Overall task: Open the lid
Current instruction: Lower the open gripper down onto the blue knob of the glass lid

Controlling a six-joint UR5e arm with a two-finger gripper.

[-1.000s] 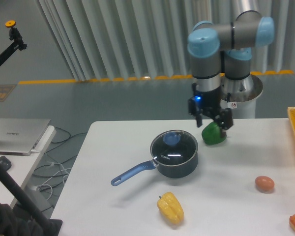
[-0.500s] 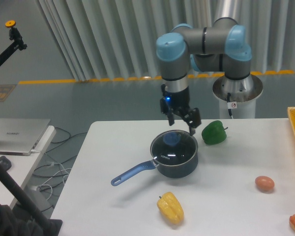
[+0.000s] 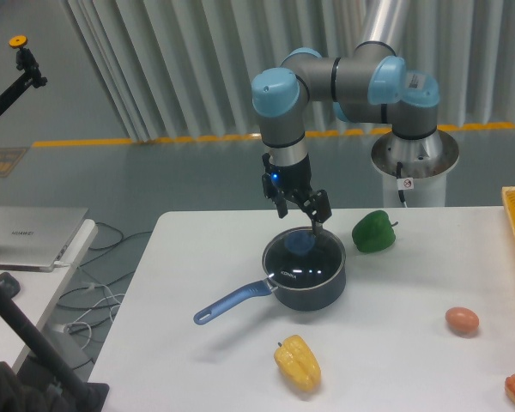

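Observation:
The glass lid (image 3: pixel 305 257) lies flat on the dark saucepan (image 3: pixel 307 287), its blue knob (image 3: pixel 299 243) near the far side. The pan's blue handle (image 3: pixel 232 302) points toward the front left. My gripper (image 3: pixel 301 215) hangs just above and behind the knob, fingers (image 3: pixel 320 209) pointing down and spread apart, nothing between them. It is open and does not touch the lid.
A green pepper (image 3: pixel 375 232) sits to the right of the pan. A yellow pepper (image 3: pixel 298 363) lies near the front edge, and a brown egg-like item (image 3: pixel 462 320) to the right. A laptop (image 3: pixel 30 237) rests on a side table at left.
The arm has swung left, from above the green pepper to above the far side of the pot. The gripper stayed open. The lid and pan have not moved.

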